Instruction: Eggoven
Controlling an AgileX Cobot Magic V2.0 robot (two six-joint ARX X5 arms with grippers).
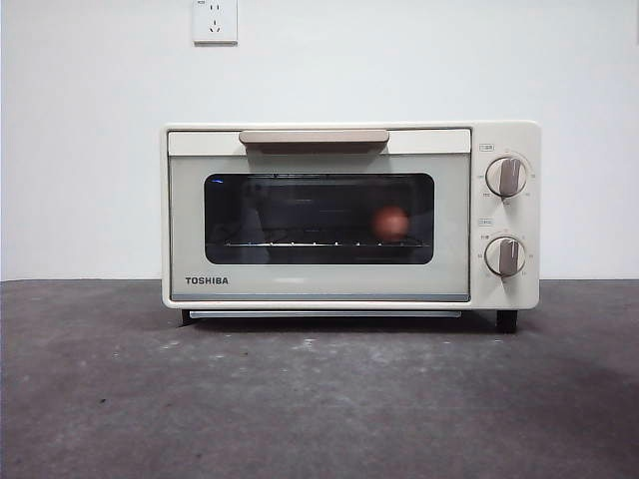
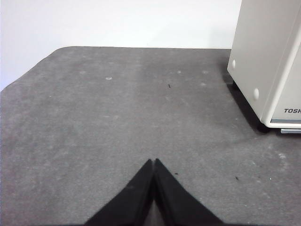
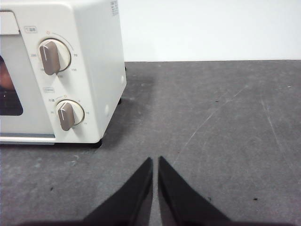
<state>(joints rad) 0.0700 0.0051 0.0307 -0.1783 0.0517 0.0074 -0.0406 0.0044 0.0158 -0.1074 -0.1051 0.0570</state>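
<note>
You see the oven (image 1: pixel 349 215) standing on the dark grey table (image 1: pixel 319 399) against a white wall (image 1: pixel 80 140), its door closed and the beige handle (image 1: pixel 314 137) level along the top edge. Behind the dark window (image 1: pixel 290 215), the egg (image 1: pixel 391 223) rests on the wire rack (image 1: pixel 300 241), toward the side nearest the two knobs (image 1: pixel 506 177). A socket (image 1: pixel 215 20) sits on the wall above. Your left gripper (image 2: pixel 154 161) is low over bare table, jaws pressed together and holding nothing, with the oven's plain side near. Your right gripper (image 3: pixel 155 159) is likewise over bare table beside the knob end, jaws all but touching, holding nothing.
</note>
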